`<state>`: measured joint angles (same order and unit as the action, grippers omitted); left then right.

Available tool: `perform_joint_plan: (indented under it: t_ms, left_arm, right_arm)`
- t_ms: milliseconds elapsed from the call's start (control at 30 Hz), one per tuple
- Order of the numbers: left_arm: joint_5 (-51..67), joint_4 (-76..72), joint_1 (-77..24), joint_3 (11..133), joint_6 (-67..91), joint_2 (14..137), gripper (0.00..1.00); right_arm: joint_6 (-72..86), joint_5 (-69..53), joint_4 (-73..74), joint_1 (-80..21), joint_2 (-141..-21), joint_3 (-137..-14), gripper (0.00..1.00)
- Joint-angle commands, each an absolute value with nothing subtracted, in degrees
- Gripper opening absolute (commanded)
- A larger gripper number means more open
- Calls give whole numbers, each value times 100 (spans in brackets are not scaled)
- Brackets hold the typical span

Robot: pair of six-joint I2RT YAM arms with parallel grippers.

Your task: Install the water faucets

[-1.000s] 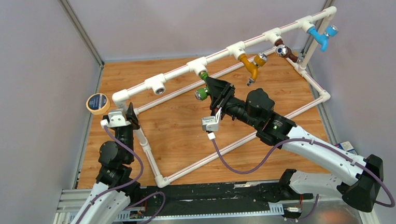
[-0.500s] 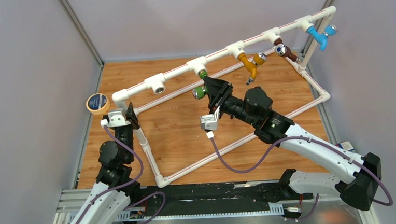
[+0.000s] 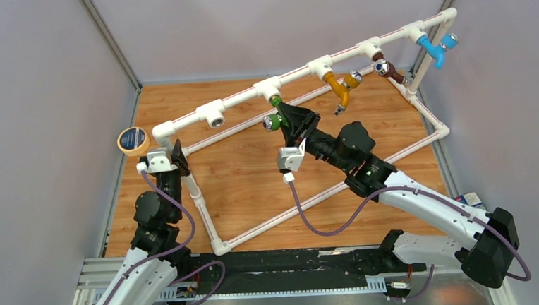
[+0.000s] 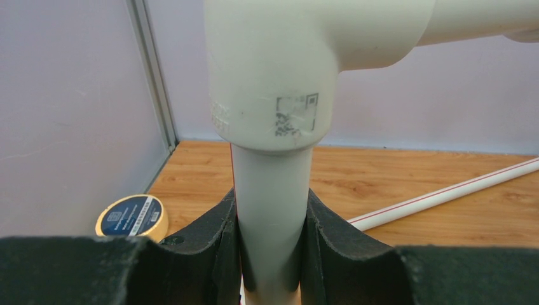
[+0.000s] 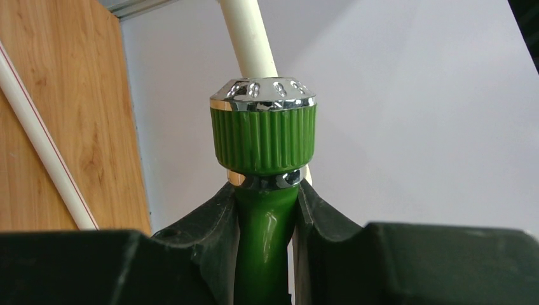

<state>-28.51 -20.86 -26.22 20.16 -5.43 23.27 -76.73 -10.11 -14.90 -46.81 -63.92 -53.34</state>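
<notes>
The green water faucet [image 3: 276,117] hangs below a white T fitting [image 3: 268,90] on the raised top pipe, its threaded end at the fitting's mouth. My right gripper [image 3: 287,120] is shut on its green stem [image 5: 266,222], just under the ribbed knob with the silvery cap [image 5: 264,124]. Orange [image 3: 338,87], brown [image 3: 387,69] and blue [image 3: 433,49] faucets sit in the fittings further right. My left gripper [image 3: 180,156] is shut on the frame's white upright pipe [image 4: 272,171], below its elbow fitting [image 4: 273,63].
An open T fitting [image 3: 214,115] with nothing in it sits left of the green faucet. A tape roll [image 3: 132,140] lies by the left wall, also in the left wrist view [image 4: 132,216]. The white pipe frame [image 3: 257,225] spans the wooden table.
My right wrist has rolled with the green faucet in it, so its knob has swung up and slightly left. The left arm has not moved.
</notes>
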Motion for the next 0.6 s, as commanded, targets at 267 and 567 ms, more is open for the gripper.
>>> perform_joint_plan:
  t_ms: [267, 567]
  left_arm:
    - [-2813, -1925, -2610, 2030, -651, 2241, 0]
    - [-2839, -1916, -2619, 2039, -589, 2180, 0]
  right_arm:
    - [-5083, 667, -3286, -4816, -6934, -4790, 0]
    - [-3315, 1247, -3945, -4939, -7110, -4492, 0]
